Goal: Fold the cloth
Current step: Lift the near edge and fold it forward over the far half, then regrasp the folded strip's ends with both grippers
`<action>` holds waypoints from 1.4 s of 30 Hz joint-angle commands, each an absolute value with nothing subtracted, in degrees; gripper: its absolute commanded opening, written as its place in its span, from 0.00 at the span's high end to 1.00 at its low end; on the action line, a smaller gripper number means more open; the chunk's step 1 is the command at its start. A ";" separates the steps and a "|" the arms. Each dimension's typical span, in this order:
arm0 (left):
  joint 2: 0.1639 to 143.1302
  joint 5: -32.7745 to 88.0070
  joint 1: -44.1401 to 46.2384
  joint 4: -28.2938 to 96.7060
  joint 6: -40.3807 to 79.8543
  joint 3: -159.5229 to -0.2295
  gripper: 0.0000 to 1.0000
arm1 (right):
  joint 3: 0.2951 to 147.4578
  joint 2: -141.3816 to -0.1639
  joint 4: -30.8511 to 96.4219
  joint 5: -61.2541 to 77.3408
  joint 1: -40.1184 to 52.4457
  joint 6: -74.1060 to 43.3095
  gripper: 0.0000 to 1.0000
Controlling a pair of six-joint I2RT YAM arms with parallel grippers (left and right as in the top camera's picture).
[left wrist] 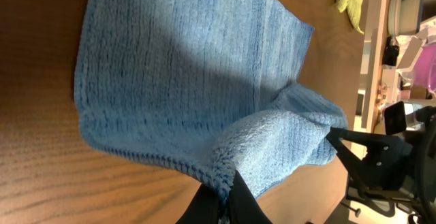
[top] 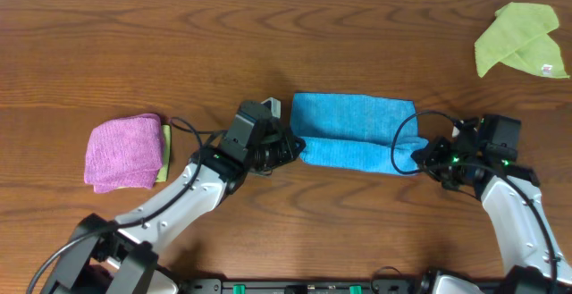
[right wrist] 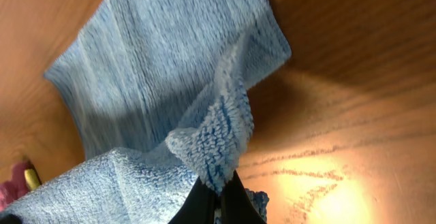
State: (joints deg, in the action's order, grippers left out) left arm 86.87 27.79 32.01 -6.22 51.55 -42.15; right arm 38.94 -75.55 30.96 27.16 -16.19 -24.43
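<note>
From overhead I see the blue cloth [top: 353,131] lying as a wide rectangle at the middle of the bench [top: 268,35], between my 2 arms. The left jaws sit at its near-left corner and the right jaws at its near-right corner. A folded pink cloth [top: 125,151] lies well apart to the left, and a green cloth [top: 520,39] sits at the far right corner. On the left wrist camera, the left jaws are clenched on a corner of the blue cloth [left wrist: 177,74], which bunches up from the bench where the fingers [left wrist: 208,207] meet. On the right wrist camera, the right jaws are likewise pinched tight on a raised, peaked corner of the blue cloth [right wrist: 150,81], the rest spreading flat on the wood beyond it.
</note>
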 commanded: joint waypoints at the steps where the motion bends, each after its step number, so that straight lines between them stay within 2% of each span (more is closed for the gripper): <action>1: 88.95 25.67 31.35 -6.00 50.00 -44.53 0.95 | 40.07 -74.96 29.39 26.50 -15.55 -26.39 0.99; 21: 100.03 23.90 29.21 -3.62 45.32 -56.14 0.94 | 41.08 -83.83 12.49 24.91 -12.60 -30.70 0.99; 29: 100.16 19.29 28.34 -4.19 44.97 -56.14 0.95 | 46.22 -88.92 10.98 24.18 -11.90 -30.79 0.99; 42: 108.27 20.05 28.29 -7.60 45.12 -61.69 0.94 | 47.72 -93.73 6.31 22.79 -10.70 -30.57 0.99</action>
State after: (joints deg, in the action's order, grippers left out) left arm 106.89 20.75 28.60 -7.55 46.24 -59.07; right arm 46.44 -93.10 7.40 23.77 -11.60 -29.82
